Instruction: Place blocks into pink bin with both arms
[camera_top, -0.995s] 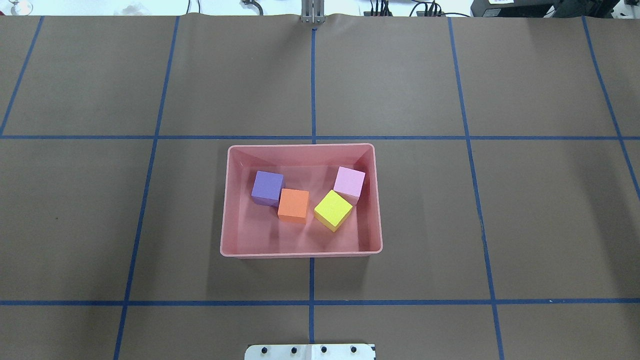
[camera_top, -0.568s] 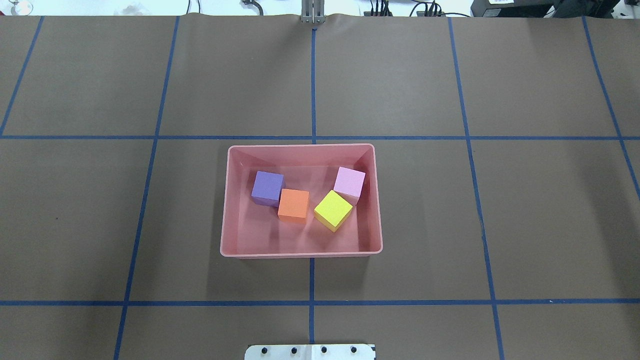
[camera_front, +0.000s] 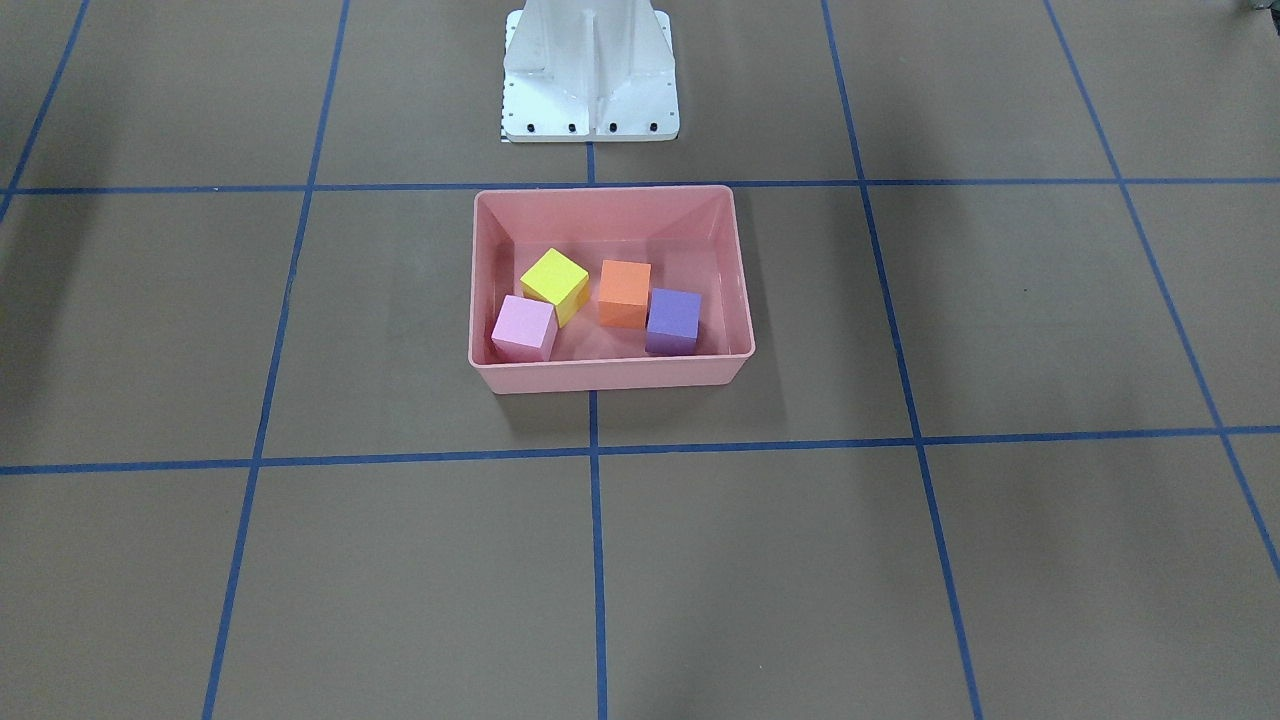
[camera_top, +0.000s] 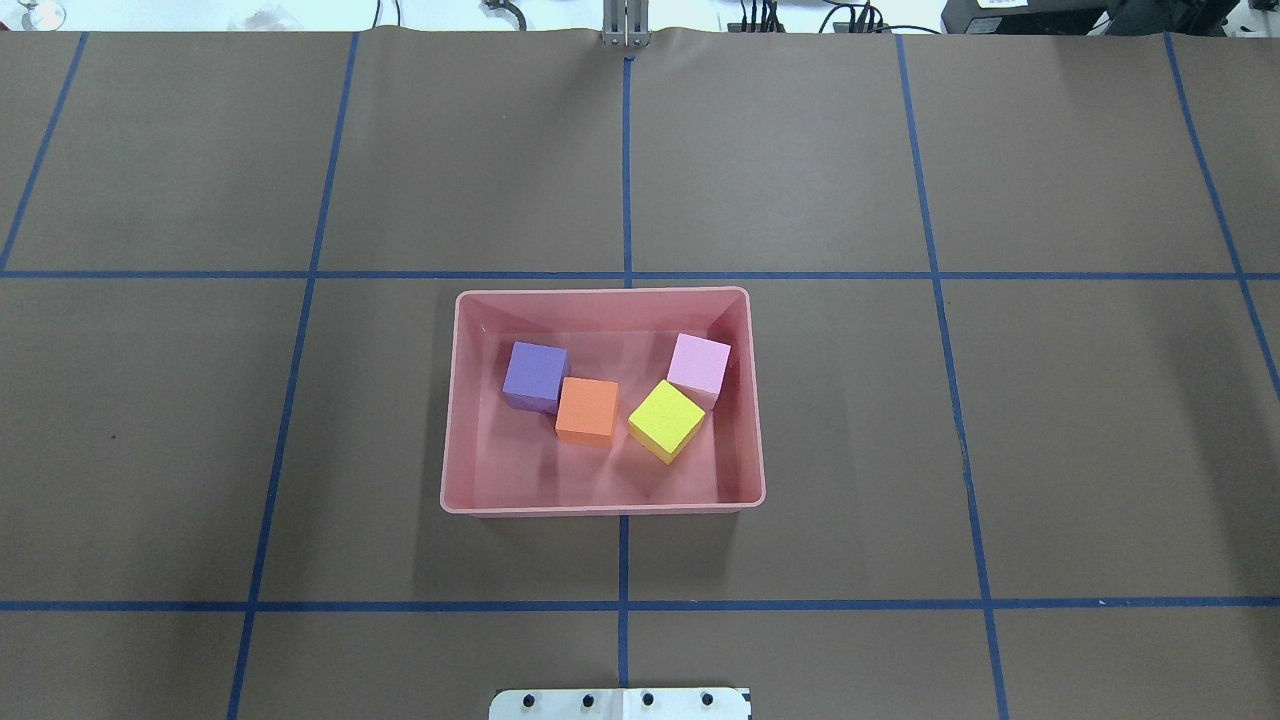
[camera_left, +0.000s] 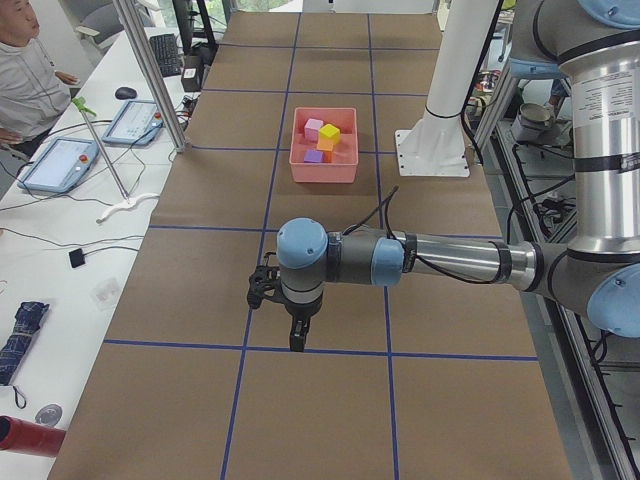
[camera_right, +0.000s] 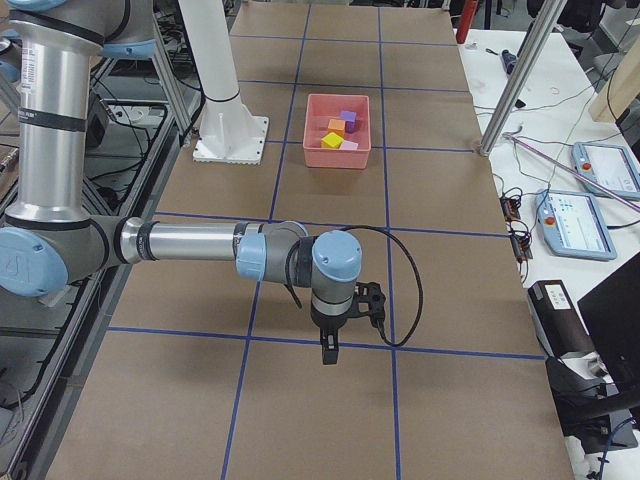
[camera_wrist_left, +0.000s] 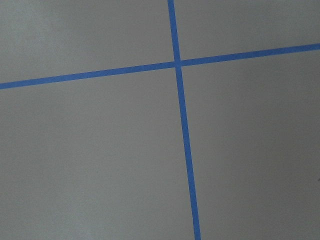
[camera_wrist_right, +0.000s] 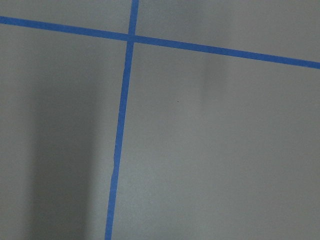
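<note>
The pink bin (camera_top: 600, 293) sits at the table's middle, also in the front view (camera_front: 610, 375). All four blocks lie inside it: purple (camera_top: 535, 372), orange (camera_top: 587, 408), yellow (camera_top: 666, 417) and pink-lilac (camera_top: 699, 362). Neither arm shows in the overhead or front view. In the exterior left view my left gripper (camera_left: 296, 340) hangs over bare table far from the bin (camera_left: 325, 170). In the exterior right view my right gripper (camera_right: 330, 350) hangs likewise, far from the bin (camera_right: 338, 158). I cannot tell whether either is open or shut. Both wrist views show only brown table and blue tape.
The white base pedestal (camera_front: 590, 70) stands just behind the bin. Blue tape lines grid the brown table. Side benches hold tablets (camera_left: 58, 163) and cables, with metal posts (camera_right: 515, 80) at the table's edge. A person (camera_left: 25, 70) sits at the far bench.
</note>
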